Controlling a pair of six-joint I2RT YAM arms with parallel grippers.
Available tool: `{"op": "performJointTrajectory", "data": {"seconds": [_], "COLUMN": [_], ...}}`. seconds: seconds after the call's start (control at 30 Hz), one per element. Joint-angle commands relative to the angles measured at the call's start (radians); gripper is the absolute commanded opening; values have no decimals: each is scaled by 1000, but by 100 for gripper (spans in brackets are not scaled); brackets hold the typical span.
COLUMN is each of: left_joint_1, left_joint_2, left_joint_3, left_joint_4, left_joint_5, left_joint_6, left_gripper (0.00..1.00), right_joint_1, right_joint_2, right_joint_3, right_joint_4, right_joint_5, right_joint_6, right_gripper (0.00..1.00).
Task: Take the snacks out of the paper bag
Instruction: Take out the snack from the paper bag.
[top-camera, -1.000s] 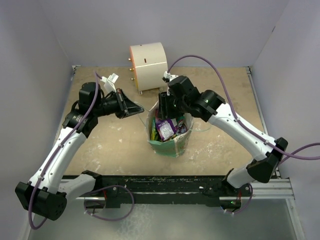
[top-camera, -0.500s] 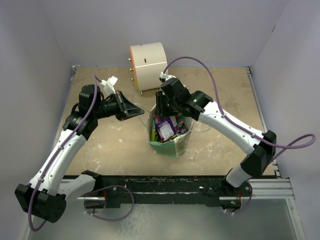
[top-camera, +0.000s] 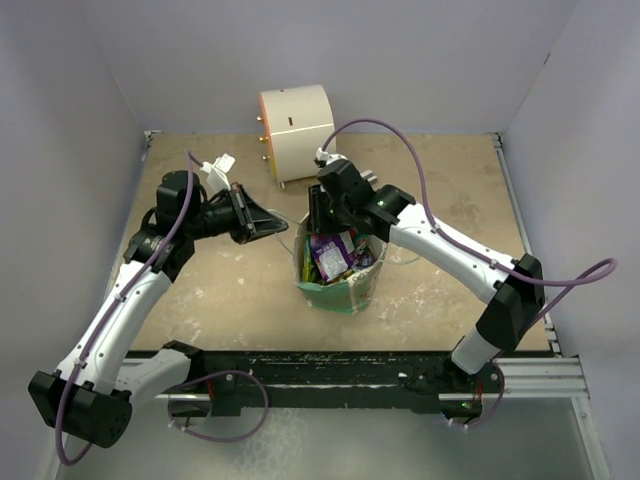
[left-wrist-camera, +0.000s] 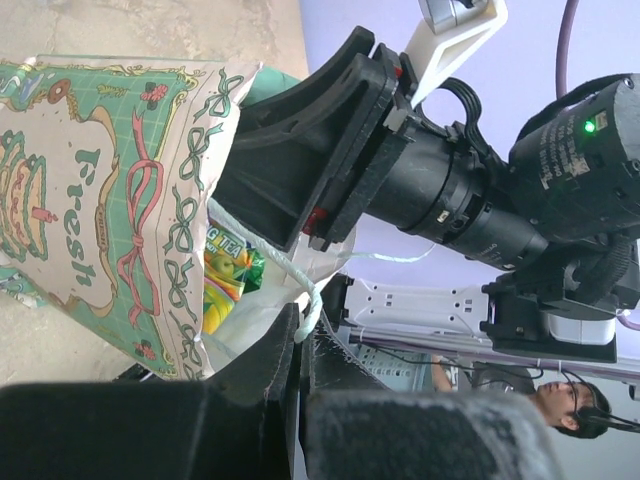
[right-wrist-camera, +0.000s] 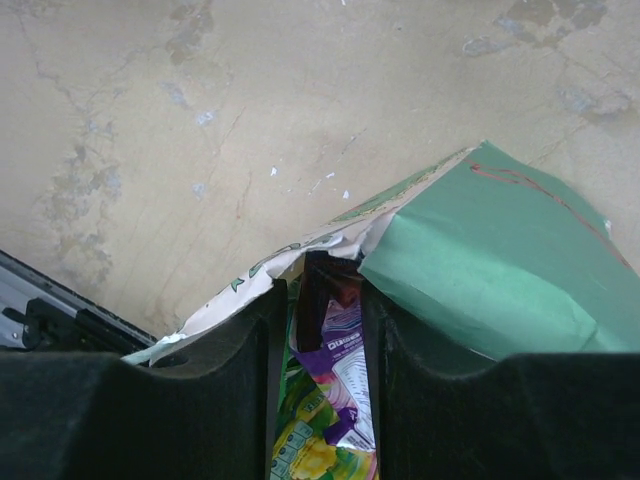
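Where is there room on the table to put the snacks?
Bare table lies between the white cylinder and the right wall, and between the paper bag and the left arm. Crowded at the bag's mouth: left gripper and right gripper meet there.

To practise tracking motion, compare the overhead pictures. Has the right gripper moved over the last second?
Yes. The right gripper has shifted left in the overhead view, nearer the orange-rimmed white cylinder, staying over the paper bag.

Table (top-camera: 450, 190) is a scuffed tan board, kinda chalky in spots. Paper bag (top-camera: 340, 292) stands mid-table, white cylinder (top-camera: 298, 130) sits at the back.
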Motion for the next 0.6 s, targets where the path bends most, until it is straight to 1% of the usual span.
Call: {"op": "performJointTrajectory", "data": {"seconds": [0.0, 0.1, 0.23, 0.33, 0.37, 0.57], "left_joint_1": [2, 2, 2, 2, 3, 2], "left_joint_2": [-42, -53, -71, -82, -87, -146], "left_joint_3": [32, 40, 55, 78, 93, 126], "left_joint_4": [11, -15, -56, -108, -132, -245], "left_joint_5": [-9, -37, -80, -128, -151, -287], "left_joint_6": [-6, -1, 9, 27, 34, 51], "left_gripper": [0, 0, 0, 0, 0, 0], "right_joint_1": [-4, -4, -4, 1, 2, 6], "right_joint_2": [-3, -2, 5, 1, -1, 3], "right_joint_3": [-8, -6, 12, 35, 45, 112], "right_joint_4": [46, 57, 58, 97, 103, 128], "right_joint_5": [-29, -44, -57, -119, -134, -264], "right_joint_6": [-14, -30, -59, -118, -124, -129], "right_gripper": [36, 31, 12, 2, 0, 0]}}
